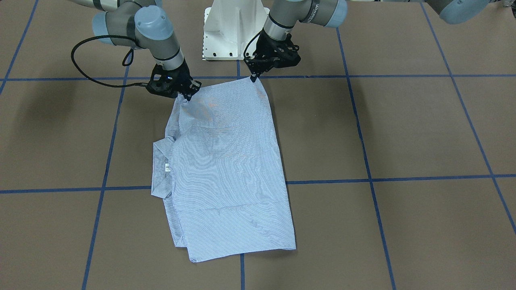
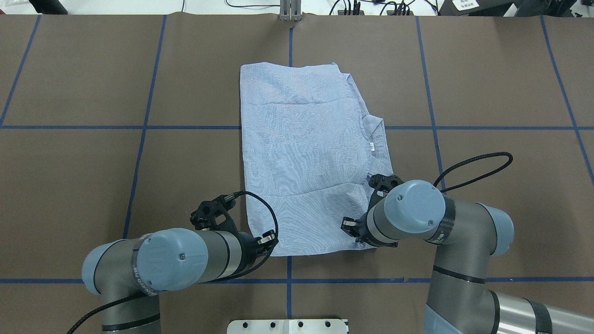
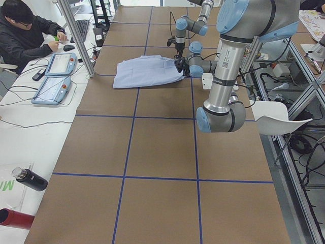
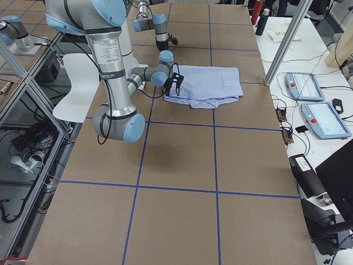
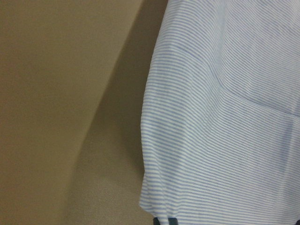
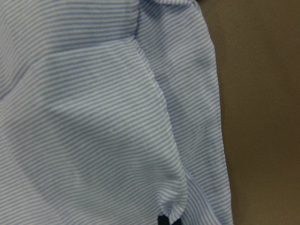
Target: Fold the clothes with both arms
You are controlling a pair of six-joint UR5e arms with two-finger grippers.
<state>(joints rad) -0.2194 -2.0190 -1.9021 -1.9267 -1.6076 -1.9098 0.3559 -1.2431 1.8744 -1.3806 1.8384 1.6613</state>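
Note:
The clothes are one blue-and-white pinstriped shirt [image 1: 225,169], folded into a long rectangle on the brown table. Its collar and white label [image 1: 167,167] stick out on the robot's right side. My left gripper [image 1: 254,77] is shut on the shirt's near corner on the robot's left. The right gripper [image 1: 188,95] is shut on the bunched near corner beside the collar side. Both corners look slightly raised off the table. In the overhead view the shirt [image 2: 306,157] reaches away from both wrists. The wrist views show striped cloth [image 5: 225,117] [image 6: 93,117] running from the fingertips at the bottom edge.
The white pedestal base [image 1: 236,30] stands just behind the shirt's near edge. Blue tape lines [image 1: 363,141] grid the table. In the side views a person [image 3: 25,30] sits at a bench with teach pendants [image 3: 53,76], and a dark bottle [image 3: 30,179] lies near the table's end.

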